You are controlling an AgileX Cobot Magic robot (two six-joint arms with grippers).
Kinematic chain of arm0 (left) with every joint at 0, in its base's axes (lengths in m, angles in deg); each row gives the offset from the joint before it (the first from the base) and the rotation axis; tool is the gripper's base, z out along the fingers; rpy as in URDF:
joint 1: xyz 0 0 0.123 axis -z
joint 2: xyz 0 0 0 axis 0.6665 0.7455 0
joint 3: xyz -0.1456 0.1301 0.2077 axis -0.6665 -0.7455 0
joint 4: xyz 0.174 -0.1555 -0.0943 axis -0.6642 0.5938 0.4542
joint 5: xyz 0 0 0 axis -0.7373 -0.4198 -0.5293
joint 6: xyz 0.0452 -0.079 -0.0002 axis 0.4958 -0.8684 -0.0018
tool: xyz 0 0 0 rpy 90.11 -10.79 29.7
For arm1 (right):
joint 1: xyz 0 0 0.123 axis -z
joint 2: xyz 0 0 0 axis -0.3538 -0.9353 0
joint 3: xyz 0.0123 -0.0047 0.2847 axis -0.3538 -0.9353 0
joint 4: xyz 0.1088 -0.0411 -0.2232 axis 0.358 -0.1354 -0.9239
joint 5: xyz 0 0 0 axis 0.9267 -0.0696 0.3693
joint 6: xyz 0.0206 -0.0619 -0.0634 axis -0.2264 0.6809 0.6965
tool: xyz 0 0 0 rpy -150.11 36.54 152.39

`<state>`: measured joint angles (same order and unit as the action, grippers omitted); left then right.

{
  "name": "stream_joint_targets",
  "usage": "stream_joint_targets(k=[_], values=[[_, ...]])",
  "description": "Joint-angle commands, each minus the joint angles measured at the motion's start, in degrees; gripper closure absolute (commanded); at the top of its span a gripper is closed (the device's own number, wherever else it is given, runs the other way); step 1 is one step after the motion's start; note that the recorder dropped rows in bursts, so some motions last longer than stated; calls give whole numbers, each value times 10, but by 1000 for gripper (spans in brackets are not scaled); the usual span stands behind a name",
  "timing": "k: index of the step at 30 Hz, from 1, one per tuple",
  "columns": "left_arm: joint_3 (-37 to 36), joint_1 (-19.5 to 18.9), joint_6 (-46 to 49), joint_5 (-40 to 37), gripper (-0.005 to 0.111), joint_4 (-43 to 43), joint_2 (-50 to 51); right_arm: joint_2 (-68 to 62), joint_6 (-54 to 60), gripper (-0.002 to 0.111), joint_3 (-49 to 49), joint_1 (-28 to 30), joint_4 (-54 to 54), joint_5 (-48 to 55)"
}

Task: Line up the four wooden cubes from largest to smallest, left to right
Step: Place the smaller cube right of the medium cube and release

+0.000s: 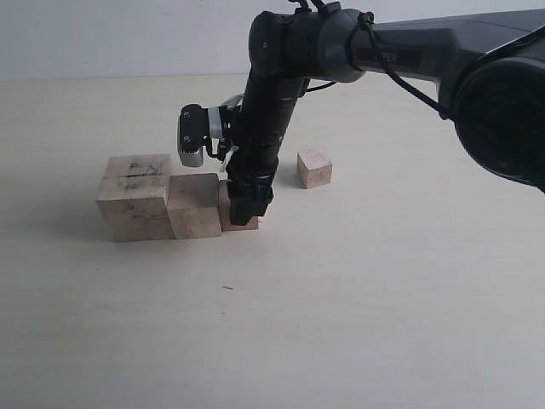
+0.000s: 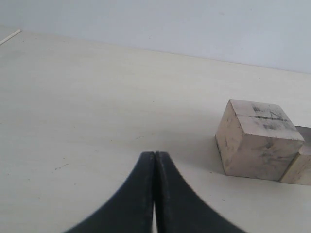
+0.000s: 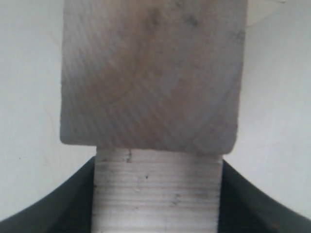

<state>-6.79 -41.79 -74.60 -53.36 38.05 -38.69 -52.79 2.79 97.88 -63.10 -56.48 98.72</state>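
Three of the four wooden cubes stand in a touching row on the table. The largest cube, with dark marks and a groove on top, is at the left. The second cube stands beside it. To its right the third cube is mostly hidden by my right gripper, which reaches down from the right and is shut on it, its fingers pressed to both sides. The smallest cube stands alone further right and back. My left gripper is shut and holds nothing, on the far side of the largest cube from the row.
The pale table stretches wide in front of and to the right of the row. The right arm leans over the space between the row and the smallest cube. The left arm is outside the exterior view.
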Motion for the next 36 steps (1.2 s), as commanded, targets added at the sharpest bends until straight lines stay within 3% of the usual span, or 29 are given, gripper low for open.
stream_joint_targets(k=[1,7,12,28,36], values=[[-2,3,1,6,107,3,-3,-5,-2,70,-2,-3,12,-3],[-2,3,1,6,107,3,-3,-5,-57,26,-2,-3,24,-22],[-2,3,1,6,107,3,-3,-5,-81,8,-2,-3,23,-37],[-2,3,1,6,107,3,-3,46,-96,8,-2,-3,-12,-14],[-2,3,1,6,107,3,-3,95,-207,14,-2,-3,-68,-13]])
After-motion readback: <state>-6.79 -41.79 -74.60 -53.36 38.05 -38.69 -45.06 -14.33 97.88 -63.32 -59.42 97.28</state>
